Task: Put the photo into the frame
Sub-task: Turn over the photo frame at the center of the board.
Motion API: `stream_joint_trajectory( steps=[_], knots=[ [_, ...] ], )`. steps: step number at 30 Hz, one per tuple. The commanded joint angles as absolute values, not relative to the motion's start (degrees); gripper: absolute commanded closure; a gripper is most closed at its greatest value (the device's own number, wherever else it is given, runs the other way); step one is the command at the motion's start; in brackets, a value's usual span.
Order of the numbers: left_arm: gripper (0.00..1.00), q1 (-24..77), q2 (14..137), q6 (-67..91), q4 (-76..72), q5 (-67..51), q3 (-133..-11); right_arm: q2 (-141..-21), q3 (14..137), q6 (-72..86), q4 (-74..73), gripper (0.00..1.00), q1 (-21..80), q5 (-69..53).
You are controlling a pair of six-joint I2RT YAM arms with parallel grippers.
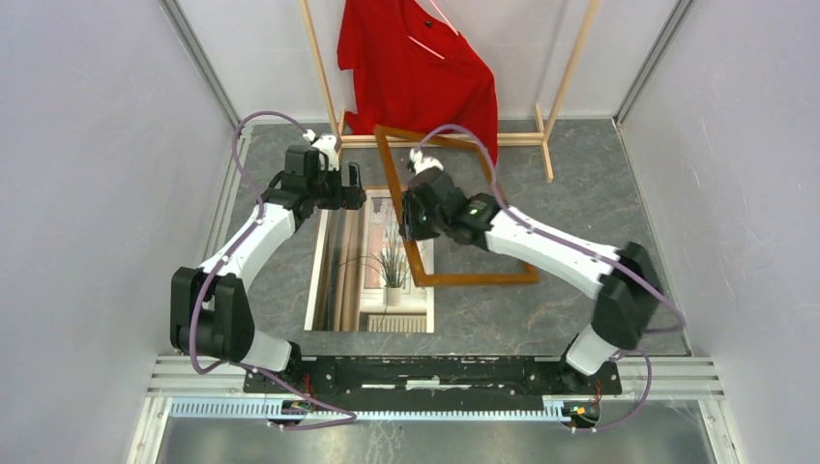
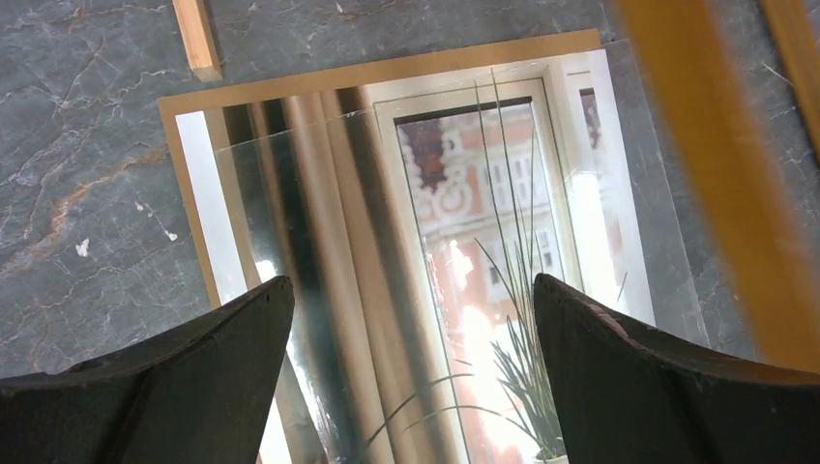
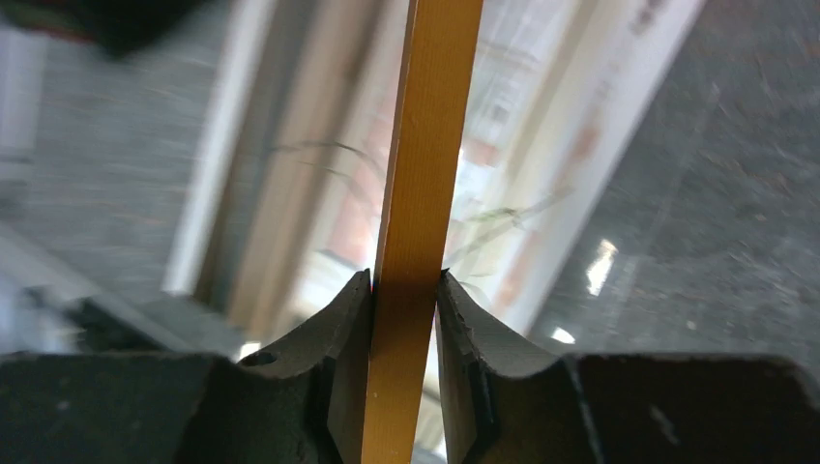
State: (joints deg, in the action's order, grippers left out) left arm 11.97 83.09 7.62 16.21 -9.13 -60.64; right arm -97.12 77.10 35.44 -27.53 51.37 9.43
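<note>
Down at the near edge, both arms reach out over the gray stone-patterned table (image 1: 580, 193). The photo (image 1: 387, 266) lies flat on it between them, picture side up, with the grassy plant in its white pot towards the near end and the stripes on its left. It is outside the frame (image 1: 479, 278).

From the left wrist, a clear sheet (image 2: 290, 193) lies askew over the print and a brown board (image 2: 367, 72) peeks out along the far and left edges beneath it.

Moving up to the right gripper (image 1: 411, 227): its fingers (image 3: 343, 319) are pinched on the frame's left rail, one pad on each side of the orange-brown wood, so that is a firm hold. In the wrist view the rail runs straight up between the pads, with the print blurred behind it. From above, the frame sits skewed, its near left corner crossing the photo's right edge.

Across from it, the left gripper (image 1: 353, 193) hovers over the photo's far end with its fingers (image 2: 193, 367) spread wide and nothing between them.

At the back stands a pale wooden rack (image 1: 571, 68) with a red shirt (image 1: 416, 68) hanging on it.
</note>
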Motion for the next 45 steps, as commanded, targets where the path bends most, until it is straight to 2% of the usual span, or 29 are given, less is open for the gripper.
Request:
stream_joint_trajectory(
  steps=[1,9,12,20,26,31,41,43,45],
  knots=[
    [0.00,11.60,80.39,6.46,15.32,-9.22,-60.30,-87.18,84.92,40.84,-25.47,1.00,50.99,1.27],
    [0.00,11.60,75.42,9.30,15.77,-15.15,-60.34,-82.48,87.62,54.57,-14.89,1.00,47.96,-13.54],
    [0.00,11.60,74.19,10.08,15.70,-17.07,-61.25,-80.48,84.87,60.02,-9.07,1.00,46.51,-15.97],
    [0.00,11.60,72.68,11.14,16.05,-19.04,-63.17,-72.41,61.89,74.64,11.50,1.00,42.67,-18.21],
    [0.00,11.73,73.96,11.18,14.79,-18.17,-64.27,-67.42,51.82,77.02,14.49,1.00,38.52,-17.10],
    [0.00,12.88,77.10,13.20,14.22,-18.10,-68.36,-66.36,51.06,74.14,11.02,0.93,34.79,-19.03],
    [0.00,22.52,84.64,13.90,12.58,-12.62,-78.10,-67.91,53.62,71.30,6.53,0.82,29.58,-23.38],
    [0.00,23.57,85.77,14.04,12.33,-11.94,-79.92,-68.56,55.03,69.65,4.56,0.75,28.15,-24.53],
    [0.00,24.38,86.92,13.92,12.44,-11.41,-81.65,-69.97,57.24,66.54,2.33,0.62,26.99,-26.00]
  ],
)
